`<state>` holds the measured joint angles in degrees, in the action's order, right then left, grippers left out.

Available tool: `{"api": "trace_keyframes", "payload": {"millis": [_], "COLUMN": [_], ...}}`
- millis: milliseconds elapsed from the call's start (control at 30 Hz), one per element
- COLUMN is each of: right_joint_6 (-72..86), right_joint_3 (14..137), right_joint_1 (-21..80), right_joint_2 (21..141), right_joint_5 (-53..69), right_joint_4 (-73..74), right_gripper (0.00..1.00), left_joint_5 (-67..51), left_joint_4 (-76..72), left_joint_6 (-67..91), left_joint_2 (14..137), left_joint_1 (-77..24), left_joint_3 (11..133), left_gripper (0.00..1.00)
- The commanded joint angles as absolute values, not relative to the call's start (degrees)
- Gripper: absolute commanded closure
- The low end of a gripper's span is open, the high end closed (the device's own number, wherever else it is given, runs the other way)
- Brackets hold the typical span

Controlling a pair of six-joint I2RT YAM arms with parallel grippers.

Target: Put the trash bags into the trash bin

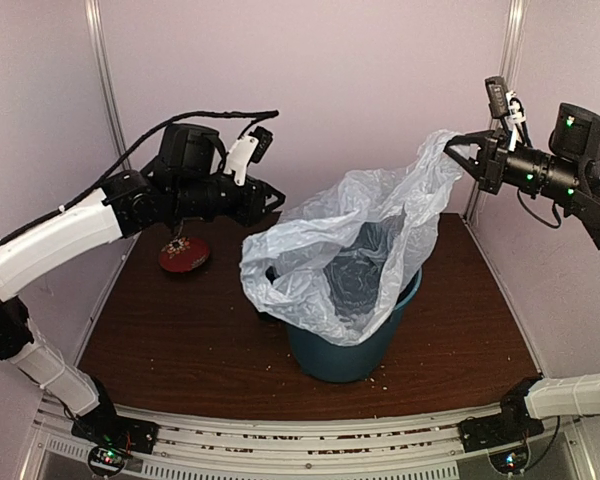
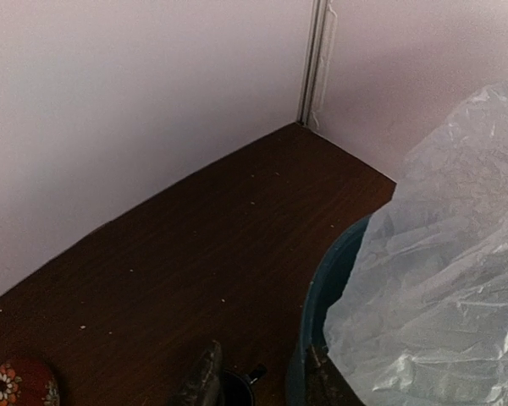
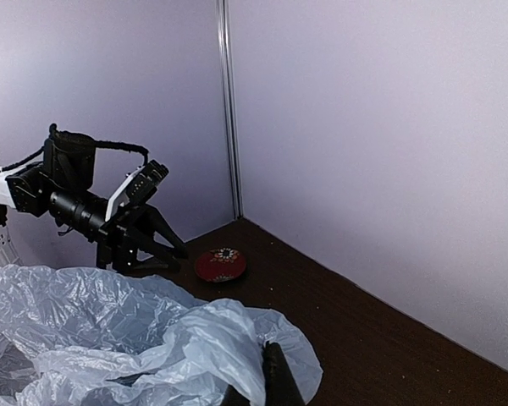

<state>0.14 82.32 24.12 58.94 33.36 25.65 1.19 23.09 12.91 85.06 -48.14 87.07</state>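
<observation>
The teal trash bin (image 1: 352, 352) stands in the middle of the table. The pale blue-grey trash bag (image 1: 355, 235) is draped over its rim and partly hangs inside. My right gripper (image 1: 460, 150) is shut on the bag's upper right edge and holds it up, high above and to the right of the bin; the pinch shows in the right wrist view (image 3: 258, 389). My left gripper (image 1: 275, 198) is open and empty, raised beside the bag's left side. In the left wrist view, the bin's rim (image 2: 323, 288) and the bag (image 2: 440, 279) lie to the right of its fingers (image 2: 205, 381).
A red patterned plate (image 1: 184, 254) lies at the back left, under the left arm. A small dark mug (image 2: 237, 387) shows between the left fingers, beside the bin. Walls close in the back and both sides. Crumbs dot the brown table (image 1: 180, 350).
</observation>
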Motion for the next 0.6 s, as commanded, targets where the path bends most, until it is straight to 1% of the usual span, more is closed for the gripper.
{"api": "trace_keyframes", "payload": {"millis": [0,67,200,567], "right_joint_6": [1.01,1.05,1.29,2.25], "right_joint_3": [82.71,82.75,82.72,82.89], "right_joint_1": [23.66,23.60,23.38,22.73], "right_joint_2": [59.06,59.14,59.28,59.47], "right_joint_5": [34.53,34.54,34.70,35.65], "right_joint_4": [23.64,23.48,23.29,22.79], "right_gripper": [1.00,1.00,1.00,1.00], "left_joint_5": [-8.65,-9.04,-5.76,-8.68], "left_joint_4": [18.34,18.68,19.97,22.47], "left_joint_6": [14.37,13.90,12.93,14.93], "left_joint_2": [84.94,85.61,86.18,89.56], "left_joint_1": [-50.23,-52.49,-57.46,-61.94], "left_joint_3": [86.81,86.46,87.08,88.56], "left_gripper": [0.67,0.68,0.69,0.70]}}
